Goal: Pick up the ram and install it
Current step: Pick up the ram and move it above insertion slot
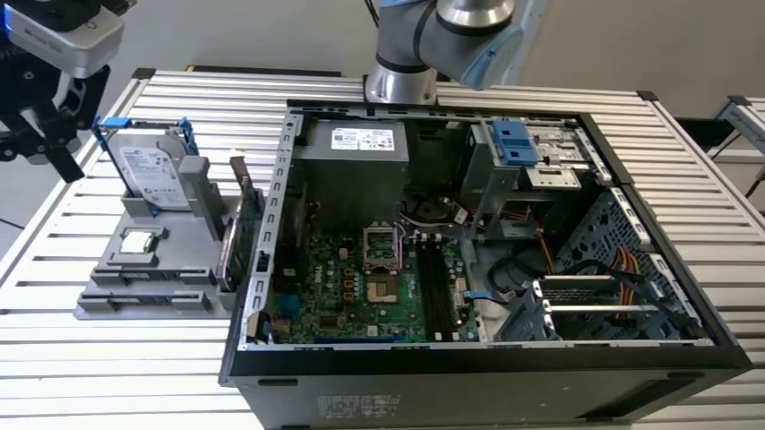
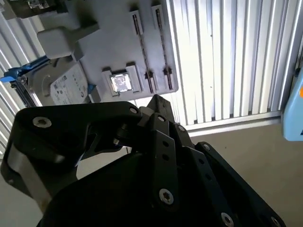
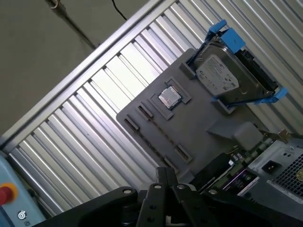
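My gripper (image 1: 70,168) hangs over the table's edge at the exterior view's left, a short way from the grey parts holder (image 1: 120,306) and above it. In both wrist views its black fingertips (image 2: 157,100) (image 3: 165,172) meet with nothing between them. The holder (image 2: 113,47) (image 3: 189,127) has two long narrow slots (image 2: 141,45) (image 3: 156,137) showing thin dark lines; I cannot tell whether the ram stands in one. The open computer case (image 1: 478,363) lies in the middle, with dark memory slots (image 1: 433,287) on its green board.
On the holder stand a hard drive in a blue frame (image 1: 153,172) (image 3: 222,78), a small square silver chip (image 1: 141,240) (image 2: 120,82), and a green expansion card (image 1: 243,237) against the case wall. The robot's base (image 1: 400,81) rises behind the case.
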Available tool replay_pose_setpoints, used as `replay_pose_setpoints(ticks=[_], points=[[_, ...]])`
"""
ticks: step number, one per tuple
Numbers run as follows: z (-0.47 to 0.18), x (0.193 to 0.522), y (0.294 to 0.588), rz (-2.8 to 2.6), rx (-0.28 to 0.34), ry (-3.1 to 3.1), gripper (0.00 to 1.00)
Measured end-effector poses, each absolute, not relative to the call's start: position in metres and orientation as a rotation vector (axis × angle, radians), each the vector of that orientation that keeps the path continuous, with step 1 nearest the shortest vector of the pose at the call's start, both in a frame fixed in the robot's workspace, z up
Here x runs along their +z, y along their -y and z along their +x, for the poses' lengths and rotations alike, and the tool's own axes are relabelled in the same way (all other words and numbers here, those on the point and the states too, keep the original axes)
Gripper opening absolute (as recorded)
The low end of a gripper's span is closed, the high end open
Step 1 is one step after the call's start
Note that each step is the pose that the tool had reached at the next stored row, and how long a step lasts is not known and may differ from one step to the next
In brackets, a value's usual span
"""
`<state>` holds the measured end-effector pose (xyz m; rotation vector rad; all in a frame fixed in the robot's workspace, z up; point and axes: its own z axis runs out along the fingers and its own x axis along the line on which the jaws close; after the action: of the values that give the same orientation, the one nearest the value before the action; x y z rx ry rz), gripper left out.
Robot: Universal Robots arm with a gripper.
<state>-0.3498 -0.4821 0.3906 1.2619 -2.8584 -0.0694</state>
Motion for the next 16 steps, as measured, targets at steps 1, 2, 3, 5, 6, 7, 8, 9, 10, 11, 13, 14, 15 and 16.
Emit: replay_pose_setpoints(ticks=[1,2,3,5,6,7,8,9,10,11,13,14,15,16], points=[[-0.3497,0.3906,0.4821,1.279,-0.069,2.851,0.00],[-0.3497,0.3906,0.4819,1.301,-0.069,2.840,0.00],[-0.3497,0.3906,0.4818,1.327,-0.069,2.828,0.00],[-0.3498,0.3906,0.4818,1.366,-0.068,2.808,0.00],[-0.3498,0.3906,0.4818,1.382,-0.068,2.800,0.00],[-0.3497,0.3906,0.4818,1.401,-0.068,2.790,0.00],[-0.3497,0.3906,0.4817,1.427,-0.068,2.777,0.00],[-0.3497,0.3906,0.4816,1.449,-0.067,2.765,0.00],[-0.3497,0.3906,0.4817,1.470,-0.067,2.754,0.00],[-0.3497,0.3906,0.4816,1.489,-0.067,2.743,0.00],[-0.3497,0.3906,0.4815,1.529,-0.067,2.720,0.00],[-0.3497,0.3906,0.4815,1.554,-0.066,2.705,0.00],[-0.3497,0.3906,0.4815,1.578,-0.066,2.691,0.00],[-0.3498,0.3906,0.4815,1.601,-0.066,2.677,0.00]])
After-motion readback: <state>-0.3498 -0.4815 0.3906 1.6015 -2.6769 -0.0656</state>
